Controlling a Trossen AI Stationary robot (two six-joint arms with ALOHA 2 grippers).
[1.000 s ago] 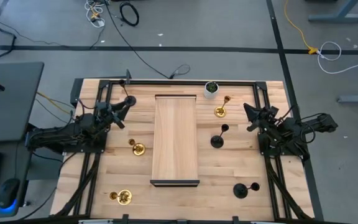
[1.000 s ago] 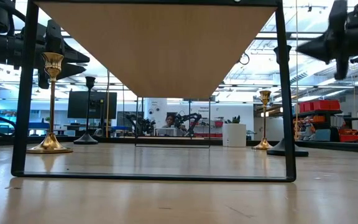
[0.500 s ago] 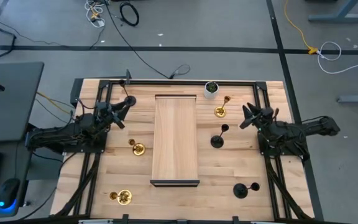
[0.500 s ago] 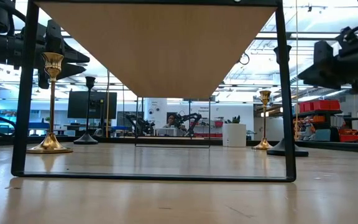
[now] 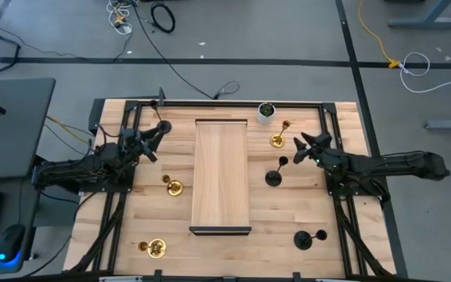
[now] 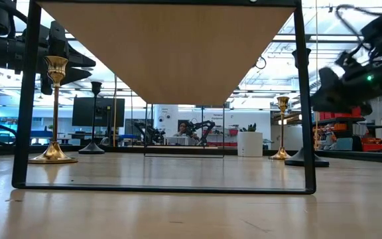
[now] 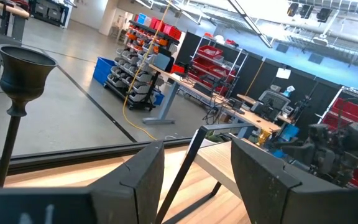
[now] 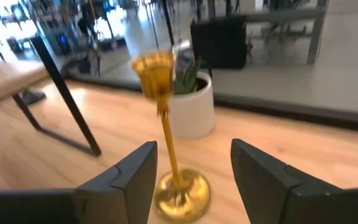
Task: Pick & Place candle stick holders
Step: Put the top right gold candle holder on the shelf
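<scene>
**Right end effector lines up on a gold holder; none yet placed**

All 6 candle stick holders stand on the bench [image 5: 225,251], and none sits on the raised wooden shelf [image 5: 221,174] in the middle, which is presumably where they go. By that reading, the task has barely begun.

In the high view, 3 holders lie to the left of the shelf: a black holder [image 5: 163,125] at the far side by the left arm, a gold holder [image 5: 173,186] just beside the shelf's left edge, and another gold holder [image 5: 155,247] near the front corner. 3 lie to the right: a far gold holder [image 5: 278,139] close to the small white pot [image 5: 265,111], a black holder [image 5: 273,177] just beside the shelf's right edge, and a black holder [image 5: 304,239] toward the front.

The right end effector [image 8: 191,174] is stretched toward the far gold holder [image 8: 166,140]. Its fingers stand wide apart and hold nothing; the wrist view shows the holder's stem and base framed in the gap between them, not yet touched. The white pot [image 8: 194,109] stands just behind the holder, so the closing move needs care not to knock it.

The left end effector [image 7: 194,177] waits at the far left of the bench, fingers apart and empty, with the nearby black holder [image 7: 17,93] off to one side of them.
</scene>
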